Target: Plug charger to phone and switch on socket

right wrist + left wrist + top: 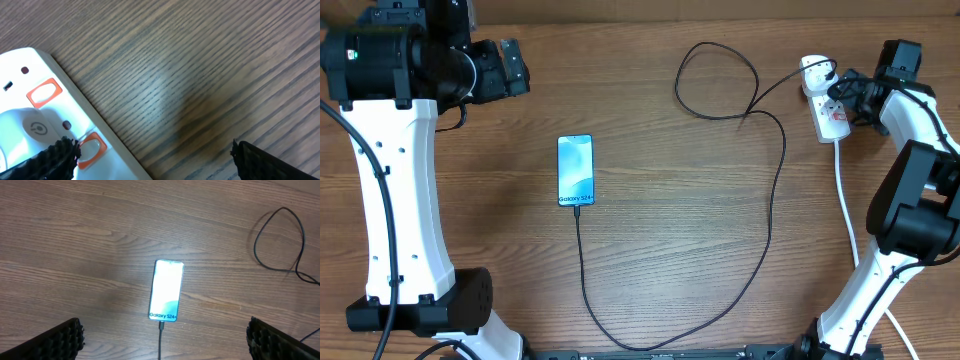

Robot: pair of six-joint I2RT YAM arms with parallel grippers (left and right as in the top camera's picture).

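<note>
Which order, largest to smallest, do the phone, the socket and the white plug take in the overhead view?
Phone and socket: about alike, socket partly hidden, so unranked.
White plug: smallest.

Brown wooden table (650,250), fine dark grain running side to side, plank seams faintly visible

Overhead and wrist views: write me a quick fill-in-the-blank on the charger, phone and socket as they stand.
The charger connector sits in the phone's ___ edge, under the Galaxy text. The right claw hangs over the socket with jaws ___. The left claw, jaws apart, holds ___. The phone lies nearer the ___ arm.
Missing words: bottom; open; nothing; left.
</note>
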